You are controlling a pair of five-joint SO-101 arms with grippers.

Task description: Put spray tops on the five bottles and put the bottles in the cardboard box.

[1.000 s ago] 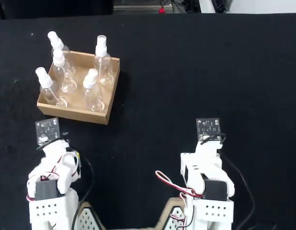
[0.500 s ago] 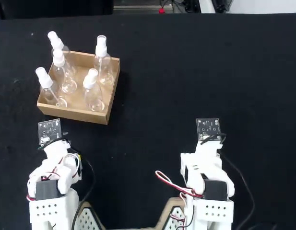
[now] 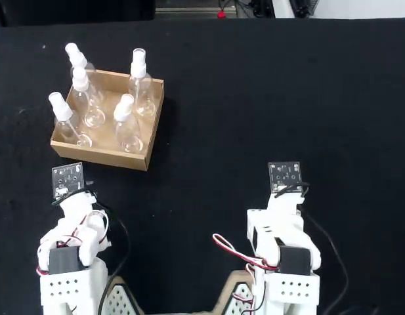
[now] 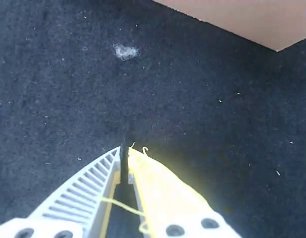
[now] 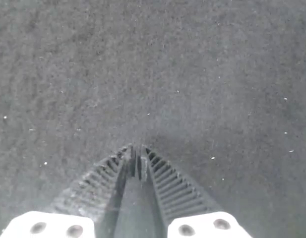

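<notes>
Several clear bottles with white spray tops stand upright in the cardboard box at the table's far left. One bottle stands at the box's far left corner; whether inside or just behind the rim I cannot tell. My left gripper is shut and empty over the black cloth, just in front of the box, whose corner shows. The left arm is folded back at the near left. My right gripper is shut and empty over bare cloth, its arm folded back at the near right.
A black cloth covers the whole table. A small tuft of lint lies on it near the box. Red and black cables run between the two arm bases at the near edge.
The left arm's wrist has shifted very slightly. The right arm, the box and the bottles stay where they were.
</notes>
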